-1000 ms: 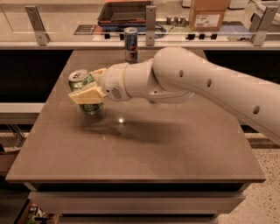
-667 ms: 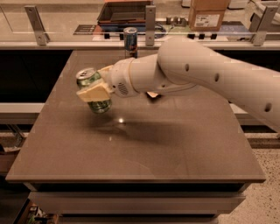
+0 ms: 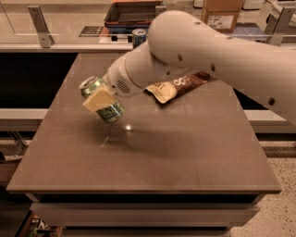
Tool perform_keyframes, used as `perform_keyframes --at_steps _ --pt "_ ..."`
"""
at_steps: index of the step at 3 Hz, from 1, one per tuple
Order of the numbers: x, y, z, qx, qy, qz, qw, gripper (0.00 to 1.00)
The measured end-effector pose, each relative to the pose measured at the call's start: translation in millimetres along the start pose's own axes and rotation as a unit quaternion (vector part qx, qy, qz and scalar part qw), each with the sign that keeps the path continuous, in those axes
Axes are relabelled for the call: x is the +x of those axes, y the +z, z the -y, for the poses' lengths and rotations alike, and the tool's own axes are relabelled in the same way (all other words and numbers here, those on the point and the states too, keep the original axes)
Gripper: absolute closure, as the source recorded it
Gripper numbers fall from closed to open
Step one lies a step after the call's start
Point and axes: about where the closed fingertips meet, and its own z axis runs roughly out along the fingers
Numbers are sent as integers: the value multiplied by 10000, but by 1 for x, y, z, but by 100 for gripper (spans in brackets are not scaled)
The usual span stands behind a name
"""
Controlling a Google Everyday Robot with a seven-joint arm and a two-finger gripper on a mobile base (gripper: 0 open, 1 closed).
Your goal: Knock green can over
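The green can (image 3: 112, 111) is pale green with a silver top. It is tilted, top toward the upper left, at the left middle of the brown table (image 3: 185, 148). My gripper (image 3: 101, 99) is at the can, with a cream finger pad (image 3: 97, 100) lying across the can's side. The gripper looks closed on the can. The can's base is at or just above the tabletop. The white arm reaches in from the upper right and hides the other finger.
A brown and cream snack bag (image 3: 178, 85) lies on the table behind the arm. A blue-and-silver can (image 3: 138, 36) stands at the table's far edge. A dark tray (image 3: 132, 14) and a cardboard box (image 3: 221, 14) sit on the counter beyond.
The arm has swung and rolled its wrist, and the can has tipped further over with it. The snack bag has come into view behind the arm.
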Motion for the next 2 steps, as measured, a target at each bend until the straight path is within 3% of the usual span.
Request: perform_keyframes --at_steps 2 --pt "0 23 -18 -229 283 -817 9960 100"
